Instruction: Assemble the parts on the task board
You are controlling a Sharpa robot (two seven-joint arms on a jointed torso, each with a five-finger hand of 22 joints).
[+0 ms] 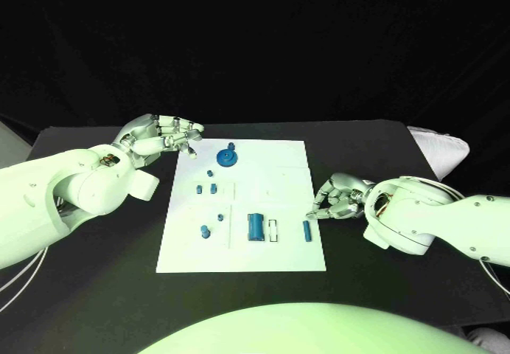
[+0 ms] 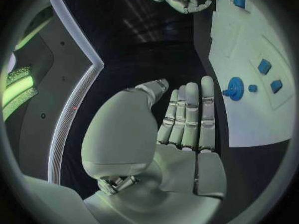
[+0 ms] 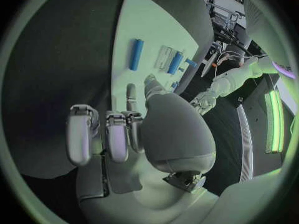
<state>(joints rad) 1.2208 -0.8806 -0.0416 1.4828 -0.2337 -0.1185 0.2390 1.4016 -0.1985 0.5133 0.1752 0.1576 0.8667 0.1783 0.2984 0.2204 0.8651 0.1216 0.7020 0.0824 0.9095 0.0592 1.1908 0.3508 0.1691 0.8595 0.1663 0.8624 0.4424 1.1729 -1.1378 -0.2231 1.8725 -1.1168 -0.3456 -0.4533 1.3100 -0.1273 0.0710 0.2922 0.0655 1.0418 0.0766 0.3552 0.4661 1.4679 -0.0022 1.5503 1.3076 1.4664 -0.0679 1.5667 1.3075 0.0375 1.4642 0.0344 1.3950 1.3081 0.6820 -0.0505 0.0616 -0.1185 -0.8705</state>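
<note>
The white task board (image 1: 278, 158) lies in the middle of the black table. On it are a round blue disc (image 1: 226, 157), several small blue pieces (image 1: 211, 188), a thick blue cylinder (image 1: 255, 226) and a thin blue rod (image 1: 306, 231). My left hand (image 1: 161, 134) hovers at the board's far left corner, its fingers (image 2: 190, 114) straight side by side and holding nothing; the disc (image 2: 234, 88) lies just beyond them. My right hand (image 1: 338, 198) sits at the board's right edge just above the rod (image 3: 136, 54), fingers (image 3: 109, 134) curled in with nothing in them.
A white slot piece (image 1: 274, 230) sits between the cylinder and the rod. Black table surface surrounds the board on all sides. A pale object (image 1: 446, 147) lies at the table's far right edge.
</note>
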